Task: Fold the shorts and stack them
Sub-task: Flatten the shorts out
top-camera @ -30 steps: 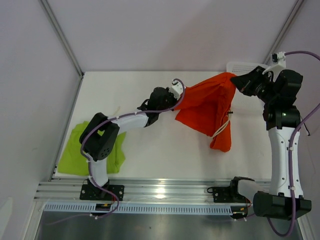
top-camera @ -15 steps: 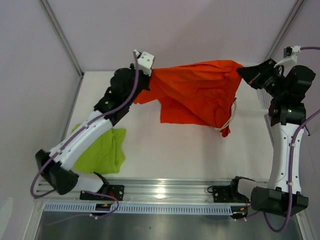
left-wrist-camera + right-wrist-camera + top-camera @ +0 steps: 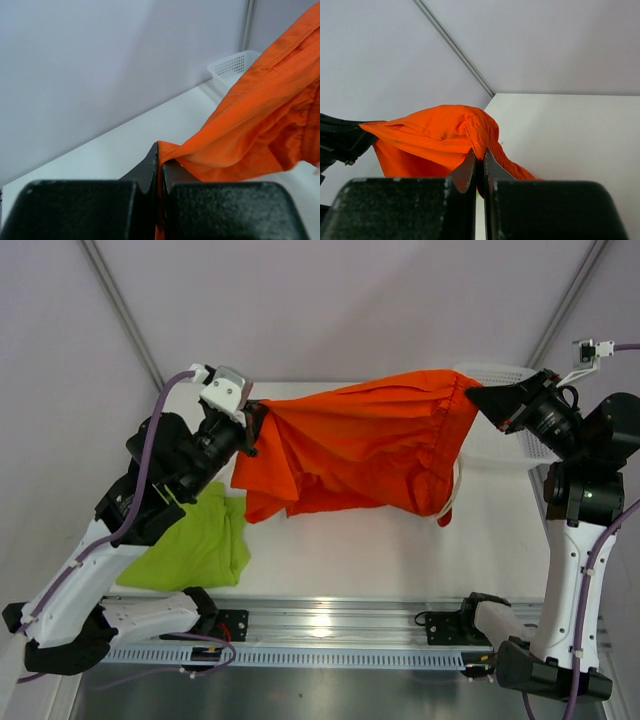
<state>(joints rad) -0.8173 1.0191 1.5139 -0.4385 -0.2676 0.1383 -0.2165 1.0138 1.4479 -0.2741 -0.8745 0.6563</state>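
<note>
Two pairs, neither stacked yet

Over the smooth white tabletop point(image 3: 400, 550) I hold the orange-red shorts point(image 3: 370, 445) stretched in the air, thin creased cloth sagging; folding and stacking remain. The lime green shorts point(image 3: 195, 545) lie rumpled, seemingly folded, at the near-left corner. A white mesh basket point(image 3: 500, 445) sits far-right. The left gripper point(image 3: 250, 425) and right gripper point(image 3: 478, 398) pinch opposite ends. A pale drawstring point(image 3: 455, 490) dangles.

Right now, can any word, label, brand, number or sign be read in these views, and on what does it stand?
None: no readable text shows in any view.
The orange shorts, the green shorts and the white basket show no print, label or number that can be made out.
</note>
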